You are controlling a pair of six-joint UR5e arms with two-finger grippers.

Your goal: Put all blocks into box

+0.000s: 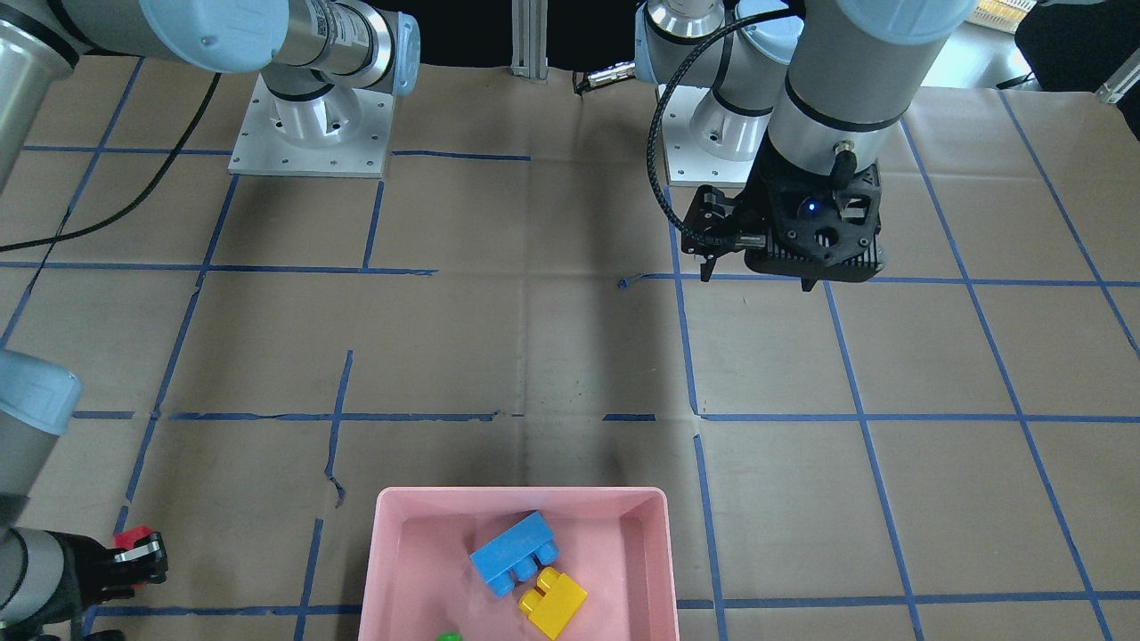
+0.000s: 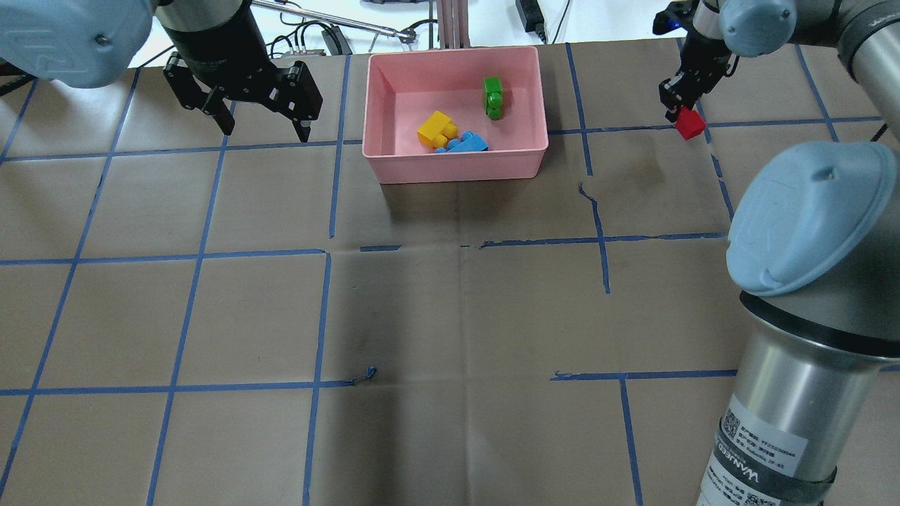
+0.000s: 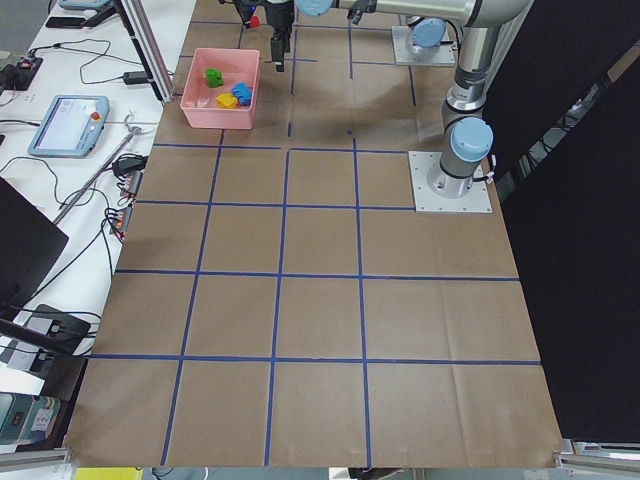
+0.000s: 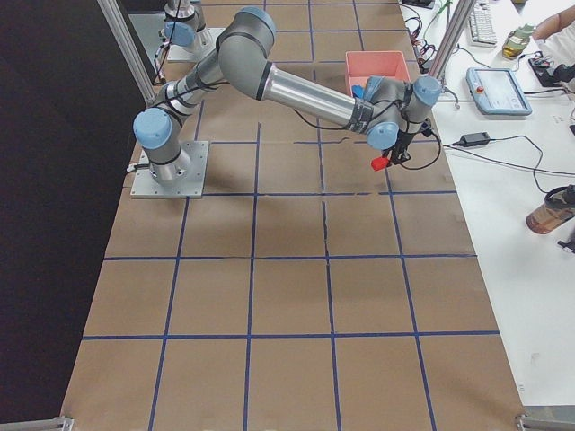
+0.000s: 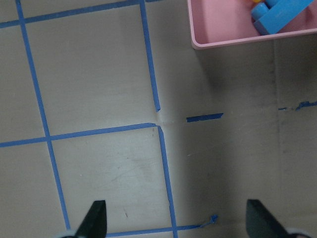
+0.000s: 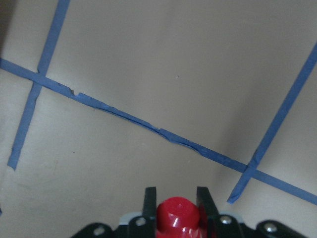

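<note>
The pink box (image 2: 457, 166) sits at the far middle of the table and holds the green block (image 2: 493, 97), the yellow block (image 2: 436, 130) and the blue block (image 2: 465, 145). My right gripper (image 2: 682, 116) is shut on the red block (image 2: 690, 124) and holds it above the table, well to the right of the box. The right wrist view shows the red block (image 6: 177, 213) between the fingers (image 6: 150, 198). My left gripper (image 2: 267, 131) is open and empty, to the left of the box. The left wrist view shows the box corner (image 5: 223, 39) with the blue block (image 5: 282, 15).
Brown paper with blue tape grid lines (image 2: 323, 316) covers the table. The arm bases (image 1: 312, 125) stand at the robot's side. A cable (image 1: 663, 133) loops beside the left wrist. A pendant and cables (image 3: 65, 120) lie on the side bench beyond the box.
</note>
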